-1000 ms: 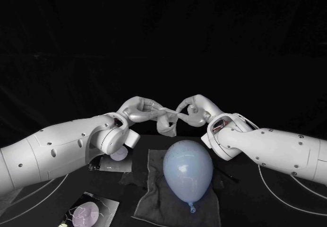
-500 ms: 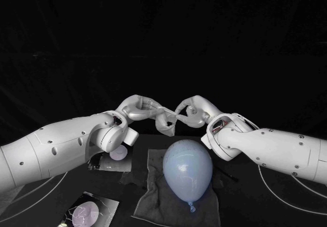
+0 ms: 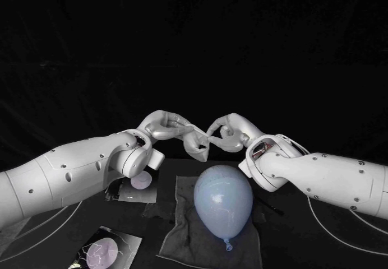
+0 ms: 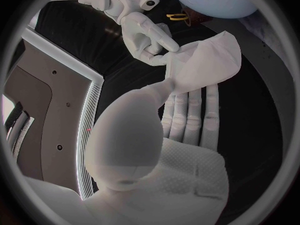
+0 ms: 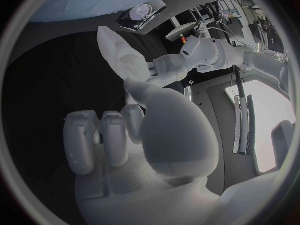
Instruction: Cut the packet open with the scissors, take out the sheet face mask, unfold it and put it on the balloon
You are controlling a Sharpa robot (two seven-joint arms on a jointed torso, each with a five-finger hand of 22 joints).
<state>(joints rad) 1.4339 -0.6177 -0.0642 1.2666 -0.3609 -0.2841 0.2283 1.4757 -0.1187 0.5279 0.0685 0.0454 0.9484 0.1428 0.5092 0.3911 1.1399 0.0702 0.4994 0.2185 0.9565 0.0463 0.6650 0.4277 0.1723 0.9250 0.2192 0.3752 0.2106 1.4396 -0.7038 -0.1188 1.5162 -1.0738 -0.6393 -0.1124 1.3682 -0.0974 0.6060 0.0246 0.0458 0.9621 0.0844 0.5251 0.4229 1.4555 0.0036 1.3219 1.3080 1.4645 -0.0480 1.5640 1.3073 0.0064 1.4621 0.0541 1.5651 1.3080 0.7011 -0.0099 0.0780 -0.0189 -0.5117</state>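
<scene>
Unfolding step in hand. Left hand (image 3: 166, 128) and right hand (image 3: 229, 130) each pinch crumpled sheet mask (image 3: 197, 147), held at 12 o'clock of balloon (image 3: 222, 202). Next, likely: draw hands apart to spread mask, then lower onto balloon.

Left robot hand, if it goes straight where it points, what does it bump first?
Probably the right robot hand, facing it across the sheet face mask both pinch. The left robot hand points straight at it; depth is unclear.
</scene>
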